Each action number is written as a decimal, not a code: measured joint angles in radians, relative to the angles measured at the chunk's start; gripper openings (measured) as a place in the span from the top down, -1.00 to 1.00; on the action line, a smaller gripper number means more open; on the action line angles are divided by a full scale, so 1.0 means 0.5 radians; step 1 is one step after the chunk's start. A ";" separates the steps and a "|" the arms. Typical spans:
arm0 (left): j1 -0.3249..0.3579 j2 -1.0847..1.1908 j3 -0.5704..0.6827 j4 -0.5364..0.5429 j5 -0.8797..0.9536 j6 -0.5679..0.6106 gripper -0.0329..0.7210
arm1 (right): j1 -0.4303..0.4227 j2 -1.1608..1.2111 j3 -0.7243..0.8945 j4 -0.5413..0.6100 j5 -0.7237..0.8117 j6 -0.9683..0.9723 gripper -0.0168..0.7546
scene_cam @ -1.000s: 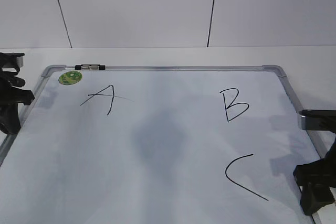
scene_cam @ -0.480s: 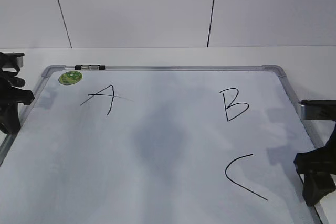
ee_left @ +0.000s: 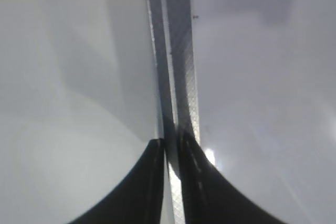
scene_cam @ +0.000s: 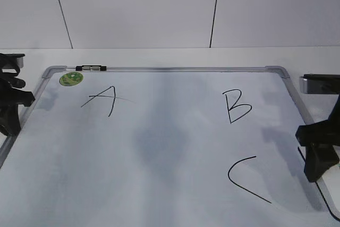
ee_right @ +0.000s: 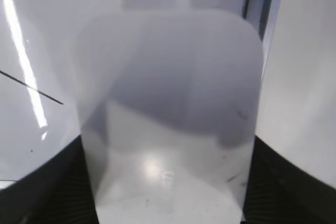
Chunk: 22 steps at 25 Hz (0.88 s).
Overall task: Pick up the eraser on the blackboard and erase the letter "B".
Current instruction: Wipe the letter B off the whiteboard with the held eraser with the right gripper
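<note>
right wrist view: eraser clamped in right gripper

the eraser (ee_right: 168,114) sits between the right gripper (ee_right: 168,192) fingers, gripped on both long sides, above the blackboard (ee_right: 31,35). in the exterior view the right gripper (scene_cam: 317,152) hangs over the board's right frame, beside the letter "c" (scene_cam: 245,180) and below-right of the letter "b" (scene_cam: 236,107). the left gripper (ee_left: 170,182) has its fingers nearly together, empty, over the left frame.

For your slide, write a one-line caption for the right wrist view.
Right gripper holds the white eraser above the blackboard, beside its grey frame.
</note>
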 joint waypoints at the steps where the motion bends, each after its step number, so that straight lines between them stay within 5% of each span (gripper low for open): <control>1: 0.000 0.000 0.000 0.000 0.000 0.000 0.71 | 0.000 0.000 -0.031 0.000 0.013 0.000 -0.50; 22: 0.000 0.000 -0.003 0.000 0.019 0.003 0.71 | 0.000 0.550 -0.999 -0.024 0.118 0.000 -0.50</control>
